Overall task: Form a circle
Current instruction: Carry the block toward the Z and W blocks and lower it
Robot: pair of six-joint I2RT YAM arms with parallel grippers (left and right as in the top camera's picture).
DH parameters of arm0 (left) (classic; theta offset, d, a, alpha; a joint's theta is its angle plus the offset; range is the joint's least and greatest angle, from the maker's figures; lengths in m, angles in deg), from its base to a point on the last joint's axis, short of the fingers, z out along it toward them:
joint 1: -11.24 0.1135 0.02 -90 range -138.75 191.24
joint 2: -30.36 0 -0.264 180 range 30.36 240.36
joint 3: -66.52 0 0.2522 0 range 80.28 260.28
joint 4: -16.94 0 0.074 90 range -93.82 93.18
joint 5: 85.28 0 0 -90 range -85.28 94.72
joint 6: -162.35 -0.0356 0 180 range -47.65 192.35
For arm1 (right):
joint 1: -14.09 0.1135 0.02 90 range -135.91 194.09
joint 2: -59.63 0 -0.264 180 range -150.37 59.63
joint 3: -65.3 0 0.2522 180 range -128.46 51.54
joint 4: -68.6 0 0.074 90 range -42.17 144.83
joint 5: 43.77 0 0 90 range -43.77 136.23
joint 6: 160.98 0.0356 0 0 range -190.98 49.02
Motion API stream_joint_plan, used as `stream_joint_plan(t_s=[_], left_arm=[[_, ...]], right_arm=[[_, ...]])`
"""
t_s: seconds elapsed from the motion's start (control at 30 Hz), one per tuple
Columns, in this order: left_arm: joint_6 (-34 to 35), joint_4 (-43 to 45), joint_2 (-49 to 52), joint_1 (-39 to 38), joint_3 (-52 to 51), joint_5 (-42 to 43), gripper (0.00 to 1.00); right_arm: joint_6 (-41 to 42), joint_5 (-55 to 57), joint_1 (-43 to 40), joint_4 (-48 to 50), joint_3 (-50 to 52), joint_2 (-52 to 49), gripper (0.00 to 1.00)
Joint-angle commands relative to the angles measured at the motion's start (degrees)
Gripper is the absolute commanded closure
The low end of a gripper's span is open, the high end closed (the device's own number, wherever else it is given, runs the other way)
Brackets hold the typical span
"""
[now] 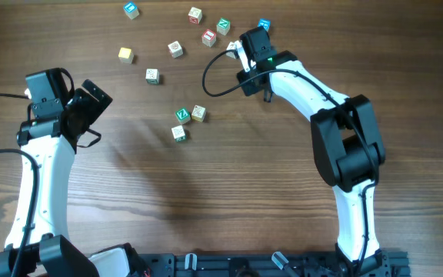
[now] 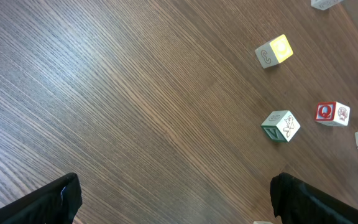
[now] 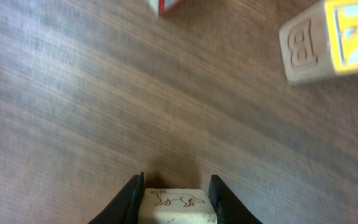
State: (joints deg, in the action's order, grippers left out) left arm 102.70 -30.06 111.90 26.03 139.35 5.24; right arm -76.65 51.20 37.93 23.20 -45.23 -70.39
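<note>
No closed circle is in view. Three small cubes stand close together mid-table: a green-faced cube (image 1: 181, 115), a pale cube (image 1: 198, 113) beside it and another cube (image 1: 178, 132) just below. At the back, my right gripper (image 1: 235, 52) (image 3: 176, 202) is shut on a cream cube (image 3: 178, 206) with a red animal drawing, one black finger on each side of it. Over the bare wood at the left, my left gripper (image 1: 92, 102) (image 2: 176, 202) stands wide open with nothing between its fingers.
Loose letter cubes lie scattered along the back: blue (image 1: 131, 10), cream (image 1: 195, 14), green (image 1: 223, 25), red (image 1: 209, 37), yellow (image 1: 125, 55) and green-white (image 1: 152, 75). A blue-and-yellow K cube (image 3: 328, 40) sits ahead and right of the right gripper. A yellow C cube (image 2: 273, 51) and a green cube (image 2: 280, 126) lie ahead of the left gripper.
</note>
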Motion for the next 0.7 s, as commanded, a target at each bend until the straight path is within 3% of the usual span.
stream_joint_plan(t_s=[0.0, 0.13, 0.3, 0.4, 0.5, 0.67], left_arm=[[0.33, 0.15, 0.00, 0.24, 0.20, 0.04, 0.00], [0.33, 0.15, 0.00, 0.24, 0.20, 0.04, 0.00], [0.33, 0.15, 0.00, 0.24, 0.20, 0.04, 0.00], [0.33, 0.15, 0.00, 0.24, 0.20, 0.04, 0.00], [0.33, 0.15, 0.00, 0.24, 0.20, 0.04, 0.00], [0.33, 0.15, 0.00, 0.24, 0.20, 0.04, 0.00]], right_arm=[[0.28, -0.63, 1.29, -3.48, 0.09, 6.69, 0.72], [0.26, -11.61, 6.14, -13.07, 0.09, 11.91, 0.72], [1.81, -15.80, 14.62, -21.81, 1.53, 11.19, 0.73], [1.79, -14.80, 19.69, -18.29, 6.95, 11.19, 0.72], [1.31, -7.04, 21.55, -12.39, 12.11, 11.19, 0.72], [-3.65, -4.09, 21.59, -4.85, 12.52, 11.08, 0.72]])
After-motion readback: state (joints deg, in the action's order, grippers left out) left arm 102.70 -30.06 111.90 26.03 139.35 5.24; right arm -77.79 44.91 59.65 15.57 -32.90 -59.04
